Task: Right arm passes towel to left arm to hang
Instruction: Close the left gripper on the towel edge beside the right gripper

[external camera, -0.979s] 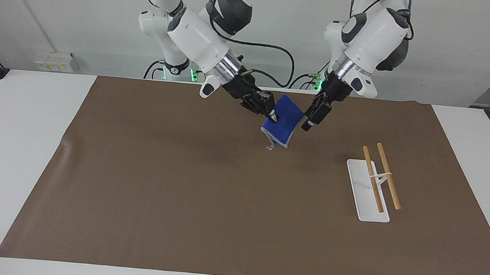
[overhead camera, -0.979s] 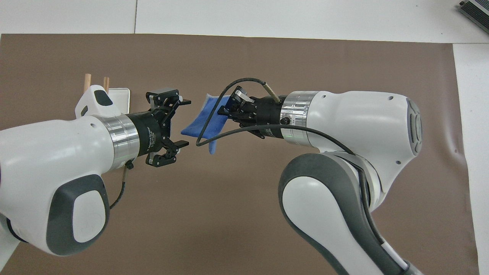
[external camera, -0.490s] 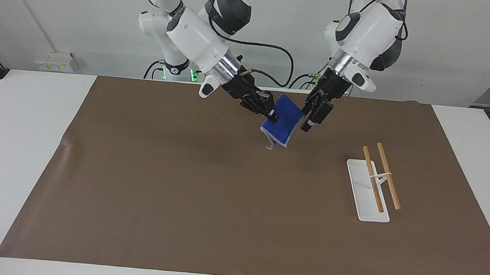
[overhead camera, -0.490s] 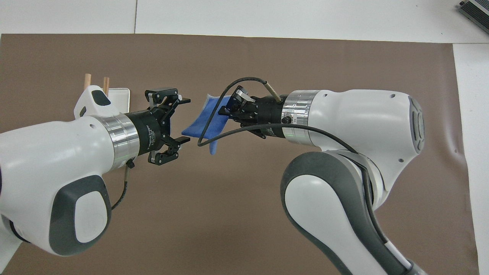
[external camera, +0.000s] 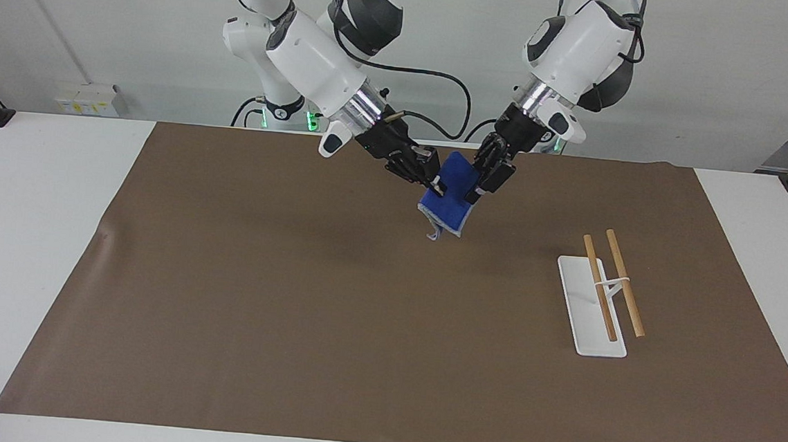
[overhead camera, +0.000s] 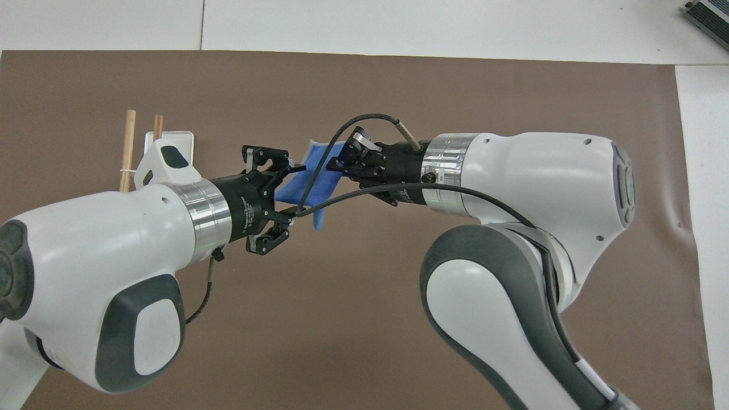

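Handover step, mid-air over table. Right hand [external camera: 440, 188] clamped on towel [external camera: 452, 196]. Left hand [external camera: 473, 193] part-open around towel's edge. Next: left must close firmly before right lets go.

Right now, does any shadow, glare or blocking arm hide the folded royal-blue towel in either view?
Facing view: even light, no glare, towel clear between both grippers. Overhead view: a thin black cable crosses it, and the left gripper covers one edge.
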Controlling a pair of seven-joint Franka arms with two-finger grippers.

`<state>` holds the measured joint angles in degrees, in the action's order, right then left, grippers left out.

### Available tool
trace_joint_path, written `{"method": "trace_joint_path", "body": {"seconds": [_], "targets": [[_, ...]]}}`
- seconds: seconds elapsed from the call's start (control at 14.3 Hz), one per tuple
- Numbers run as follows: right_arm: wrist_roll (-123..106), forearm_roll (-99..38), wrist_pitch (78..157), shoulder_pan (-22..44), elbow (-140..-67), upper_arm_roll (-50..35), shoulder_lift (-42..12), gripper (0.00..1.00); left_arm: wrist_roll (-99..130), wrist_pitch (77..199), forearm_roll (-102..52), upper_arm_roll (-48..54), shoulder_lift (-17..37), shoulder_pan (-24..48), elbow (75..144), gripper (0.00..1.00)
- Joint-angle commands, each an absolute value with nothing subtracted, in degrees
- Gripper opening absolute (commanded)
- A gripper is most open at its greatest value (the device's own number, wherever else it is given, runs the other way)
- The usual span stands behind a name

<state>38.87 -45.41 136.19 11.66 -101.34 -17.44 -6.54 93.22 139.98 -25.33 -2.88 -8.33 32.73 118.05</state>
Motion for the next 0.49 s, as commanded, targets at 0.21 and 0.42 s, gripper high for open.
{"method": "trace_joint_path", "body": {"seconds": [0.21,0.42], "targets": [[39.0,-46.1,134.5,11.1,-101.0,-17.5,-6.1,0.00,91.0,141.2,-26.3,-3.6,-9.6,33.4,119.7,0.00],[38.9,-45.8,134.5,11.1,-101.0,-17.5,-6.0,0.00,89.0,141.2,-26.3,-3.6,-9.5,32.8,119.7,0.00]]}}
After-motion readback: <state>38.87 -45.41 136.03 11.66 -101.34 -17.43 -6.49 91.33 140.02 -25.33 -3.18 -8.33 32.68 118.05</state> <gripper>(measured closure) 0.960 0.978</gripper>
